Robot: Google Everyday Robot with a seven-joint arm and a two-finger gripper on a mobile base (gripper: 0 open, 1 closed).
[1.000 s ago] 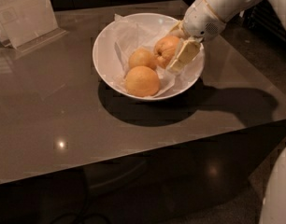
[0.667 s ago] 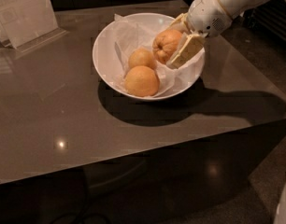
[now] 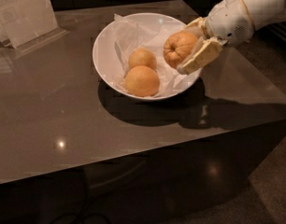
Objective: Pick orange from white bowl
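My gripper (image 3: 192, 45) comes in from the upper right and is shut on the orange (image 3: 179, 48), a deep reddish-orange fruit with a puckered dimple. It holds the orange above the right rim of the white bowl (image 3: 105, 36). One cream finger (image 3: 200, 56) lies along the orange's right side. The bowl is lined with crumpled white paper and holds two other oranges: a paler small one (image 3: 142, 59) and a smooth bright one (image 3: 142, 80).
The bowl stands on a glossy grey-brown table (image 3: 49, 106). A white paper sign in a clear stand (image 3: 21, 13) is at the back left. The table's front edge (image 3: 133, 155) and right edge (image 3: 269, 85) drop to dark floor.
The gripper has lifted the orange up out of the bowl and toward the right rim. The two other oranges have stayed in place.
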